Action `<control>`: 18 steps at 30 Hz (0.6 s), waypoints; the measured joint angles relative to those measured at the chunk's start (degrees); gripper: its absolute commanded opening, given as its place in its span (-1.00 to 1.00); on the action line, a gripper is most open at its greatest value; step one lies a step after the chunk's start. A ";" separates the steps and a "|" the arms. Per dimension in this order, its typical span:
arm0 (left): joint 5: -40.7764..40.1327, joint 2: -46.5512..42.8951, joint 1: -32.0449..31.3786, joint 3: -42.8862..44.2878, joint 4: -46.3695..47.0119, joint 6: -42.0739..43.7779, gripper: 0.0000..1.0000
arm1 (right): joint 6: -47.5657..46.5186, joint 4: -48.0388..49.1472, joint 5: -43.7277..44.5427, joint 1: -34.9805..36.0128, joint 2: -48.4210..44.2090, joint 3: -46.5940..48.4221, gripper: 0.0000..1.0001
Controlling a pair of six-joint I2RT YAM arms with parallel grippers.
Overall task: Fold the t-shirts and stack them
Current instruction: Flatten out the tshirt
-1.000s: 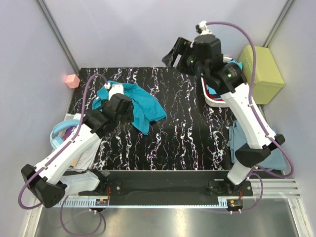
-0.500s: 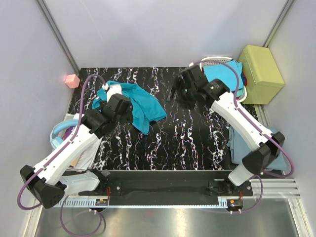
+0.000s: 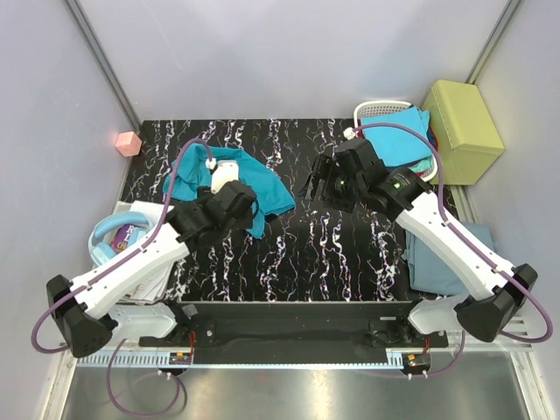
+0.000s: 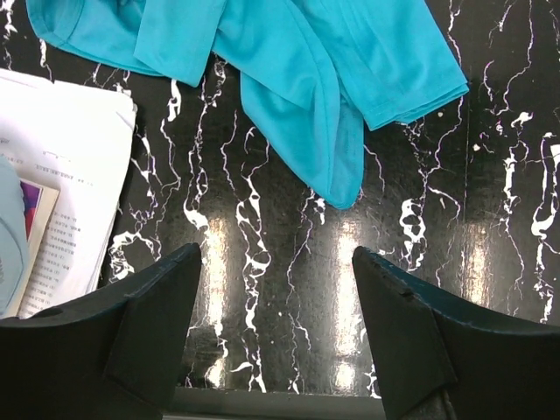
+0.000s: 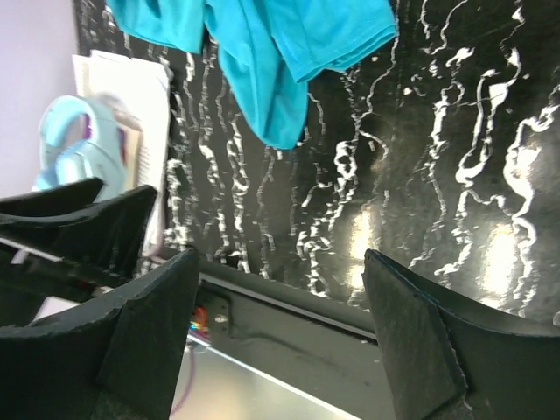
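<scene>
Left fingers (image 4: 149, 315) and right fingers (image 5: 411, 332) hang spread wide and empty, the left ones over and the right ones beside the crumpled teal shirt (image 4: 289, 61) at the tabletop's (image 3: 332, 254) far left, so pinch two corners and drag it flat

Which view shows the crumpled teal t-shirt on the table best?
Top external: the teal t-shirt shows almost whole, with only the left arm overlapping it. Both wrist views are closer, but they cut off its upper part at the frame edge.
</scene>
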 measured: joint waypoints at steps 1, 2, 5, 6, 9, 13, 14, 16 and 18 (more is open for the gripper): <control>-0.35 0.72 -0.22 0.72 -0.20 0.04 0.53 | -0.85 0.04 0.24 0.00 0.26 -0.15 0.70; -0.66 0.94 -0.39 1.22 -0.39 0.37 0.53 | -1.86 0.07 0.48 0.00 0.44 -0.20 0.72; -2.05 0.04 -0.68 2.49 -1.38 0.85 0.53 | -4.87 0.74 3.37 -0.15 0.04 -0.63 0.77; -2.32 -0.70 -0.72 2.49 -1.66 0.85 0.53 | -6.01 1.75 4.46 -0.68 -0.83 -1.53 0.78; -2.73 -4.11 -0.74 2.05 -2.84 0.17 0.56 | -8.04 5.07 6.91 -5.11 -6.67 -8.17 0.80; -3.08 -8.11 -0.74 1.22 -3.98 -1.18 0.58 | -7.85 10.05 11.23 -14.91 -18.21 -22.82 0.86; -3.32 -8.11 -0.74 1.25 -4.22 -1.14 0.59 | -7.72 10.97 12.41 -16.28 -20.26 -26.10 0.86; -3.82 -7.08 -0.74 1.46 -4.52 -0.70 0.62 | -7.72 11.63 12.59 -16.85 -19.93 -28.15 0.86; -4.85 -4.13 -0.74 2.82 -4.81 0.63 0.72 | -8.17 12.02 11.96 -16.83 -14.53 -25.38 0.89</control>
